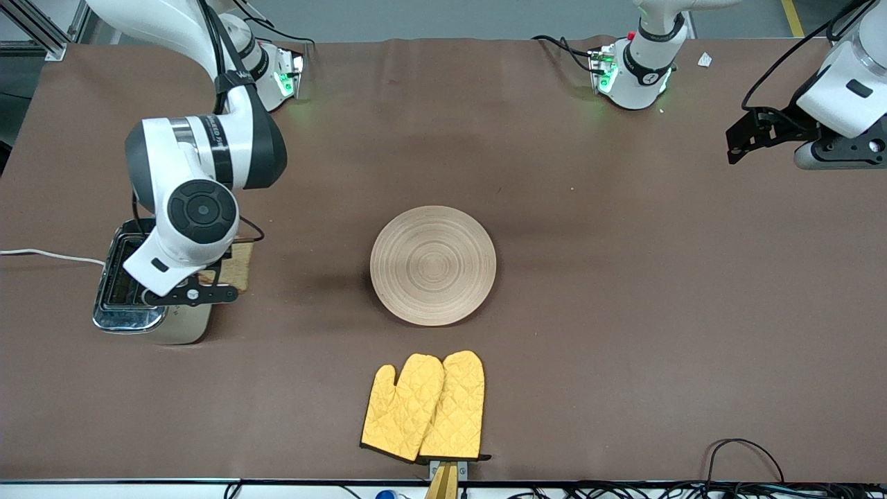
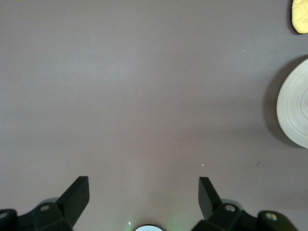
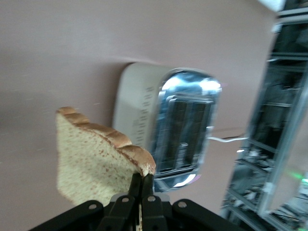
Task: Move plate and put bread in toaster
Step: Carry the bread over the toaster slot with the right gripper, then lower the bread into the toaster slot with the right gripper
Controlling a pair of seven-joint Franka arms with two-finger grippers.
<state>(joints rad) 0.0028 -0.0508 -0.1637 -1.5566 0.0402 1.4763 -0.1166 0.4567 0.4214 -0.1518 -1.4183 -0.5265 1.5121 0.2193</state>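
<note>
The bread [image 3: 96, 159] hangs on edge in my right gripper [image 3: 141, 192], whose fingers are pinched tight on its crust at one corner; the rest of the slice sticks out free to one side. In the front view the slice [image 1: 237, 267] shows just past the toaster's side that faces the plate, held in the air with my right gripper [image 1: 197, 291] above the toaster's edge.

The toaster [image 1: 142, 291] stands at the right arm's end of the tabletop [image 1: 624, 312], at about 9 o'clock from the plate. Its chrome top [image 3: 187, 127] is up, and both slots lie open and unobstructed, running lengthwise. A white cord [image 1: 48, 255] leaves it toward the tabletop's edge at that end. Bare tabletop lies on all sides of the toaster.

The plate [image 1: 433, 265] lies flat at the middle of the tabletop, well apart from the toaster, its whole rim free and touching nothing. At about 6 o'clock from it, nearer the front camera, a pair of yellow oven mitts [image 1: 424, 407] lies side by side close to the tabletop's near edge, with a strip of bare tabletop between mitts and plate.

My left gripper [image 2: 144, 197] waits in the air over the left arm's end of the tabletop, at about 2 o'clock from the plate, its fingers spread wide with nothing between them. Its wrist view catches the plate's rim [image 2: 294, 110] and a mitt's tip [image 2: 300, 17], with open tabletop below.
</note>
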